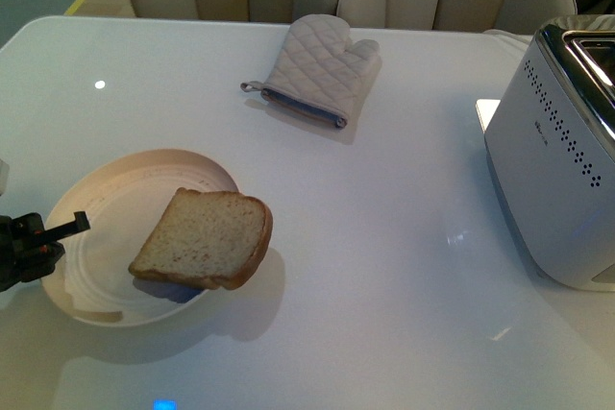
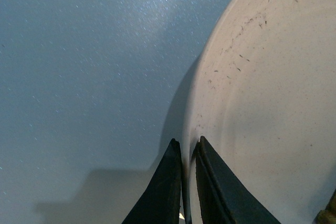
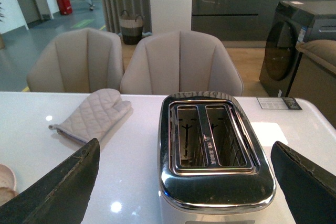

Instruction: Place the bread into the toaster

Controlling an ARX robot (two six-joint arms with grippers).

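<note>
The bread [image 1: 204, 239] lies on a round cream plate [image 1: 101, 201] at the front left of the white table, overhanging the plate's right rim. My left gripper [image 1: 69, 229] is shut on the plate's left rim; in the left wrist view the fingers [image 2: 218, 192] pinch the rim of the plate [image 2: 273, 103]. The white toaster [image 1: 562, 160] with a chrome top stands at the right edge. In the right wrist view the toaster [image 3: 215, 156] with two empty slots sits between my open right gripper's [image 3: 191, 182] fingers. The right gripper is out of the front view.
A quilted grey oven mitt [image 1: 319, 69] lies at the back middle of the table, also in the right wrist view [image 3: 92, 115]. Beige chairs [image 3: 181, 64] stand behind the table. A washing machine [image 3: 294, 45] stands farther back on the right.
</note>
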